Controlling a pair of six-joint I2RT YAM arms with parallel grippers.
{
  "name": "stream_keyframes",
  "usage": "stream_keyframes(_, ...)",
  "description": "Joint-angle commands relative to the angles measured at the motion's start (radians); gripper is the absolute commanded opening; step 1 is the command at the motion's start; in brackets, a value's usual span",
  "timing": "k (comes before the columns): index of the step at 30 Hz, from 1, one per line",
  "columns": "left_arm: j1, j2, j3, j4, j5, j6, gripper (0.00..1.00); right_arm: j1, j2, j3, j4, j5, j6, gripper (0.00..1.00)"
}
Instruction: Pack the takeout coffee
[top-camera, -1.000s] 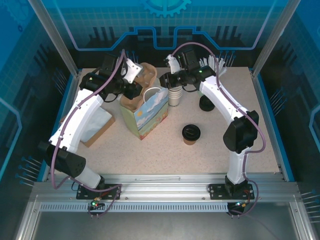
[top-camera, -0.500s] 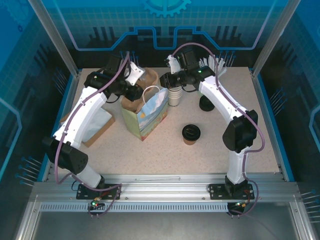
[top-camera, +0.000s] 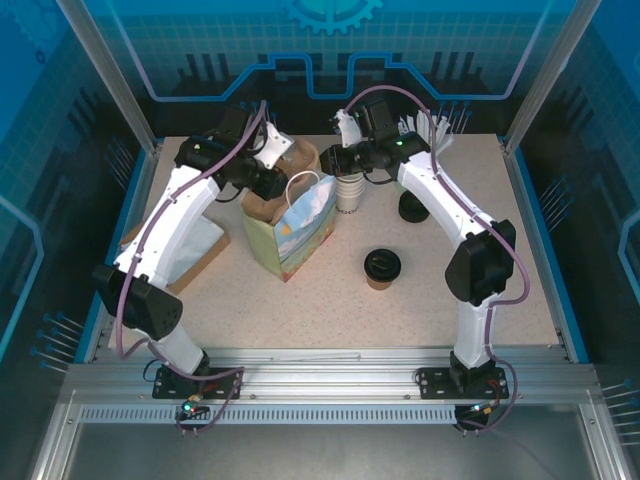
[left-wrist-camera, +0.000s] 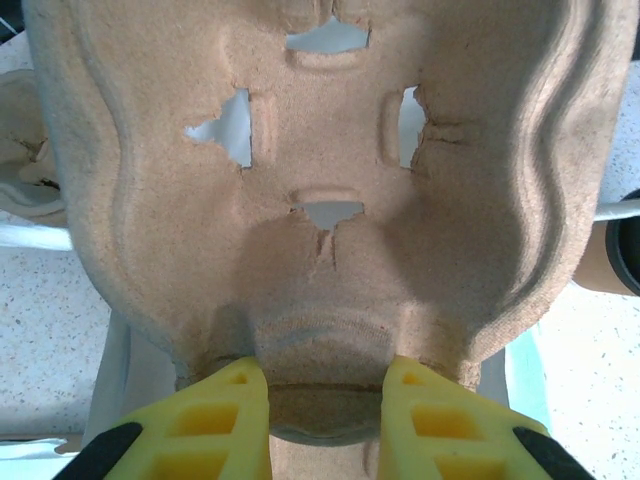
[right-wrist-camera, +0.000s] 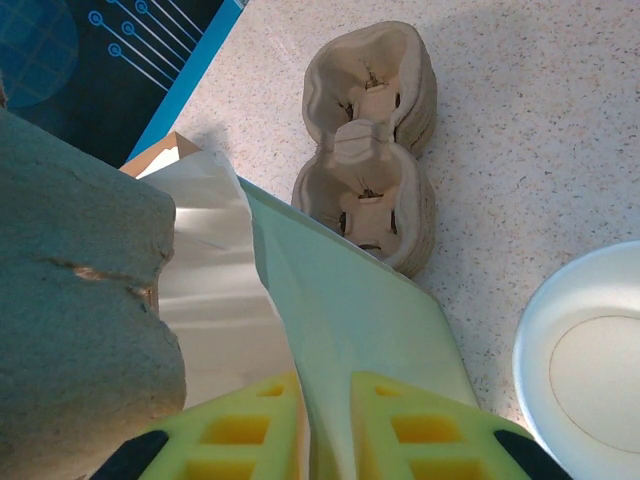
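The takeout coffee (top-camera: 382, 267), a brown cup with a black lid, stands alone on the table right of the paper bag (top-camera: 295, 225). My left gripper (top-camera: 268, 180) is shut on a brown pulp cup carrier (top-camera: 292, 158) and holds it over the bag's mouth. In the left wrist view the yellow fingers (left-wrist-camera: 225, 415) pinch the carrier (left-wrist-camera: 330, 180) at its near rim. My right gripper (top-camera: 328, 165) is shut on the bag's upper edge. In the right wrist view the pale green bag wall (right-wrist-camera: 350, 300) runs between its fingers (right-wrist-camera: 420, 425).
A stack of white cups (top-camera: 348, 190) stands just behind the bag, and a loose black lid (top-camera: 413, 208) lies under the right arm. More pulp carriers (right-wrist-camera: 370, 150) are stacked on the table behind the bag. A flat brown and white packet (top-camera: 190, 250) lies at the left.
My left arm has lowered the pulp carrier a little toward the bag's mouth. The right arm, the bag and the coffee have stayed put.
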Motion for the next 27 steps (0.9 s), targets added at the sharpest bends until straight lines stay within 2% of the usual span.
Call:
stream_keyframes(1, 0.008, 0.017, 0.05, -0.041, -0.024, -0.031, 0.21, -0.001, -0.012, -0.008, 0.008, 0.009, -0.013, 0.2)
stream_keyframes(12, 0.03, 0.009, 0.057, -0.037, -0.003, -0.05, 0.21, -0.005, -0.012, -0.013, 0.003, 0.004, -0.016, 0.19)
stream_keyframes(20, 0.004, 0.006, 0.012, -0.068, 0.002, 0.023, 0.21, -0.005, -0.014, -0.013, 0.009, 0.001, -0.009, 0.19)
stream_keyframes(27, -0.001, 0.026, 0.031, -0.09, 0.0, 0.03, 0.21, -0.004, -0.016, -0.01, 0.011, 0.005, -0.004, 0.19)
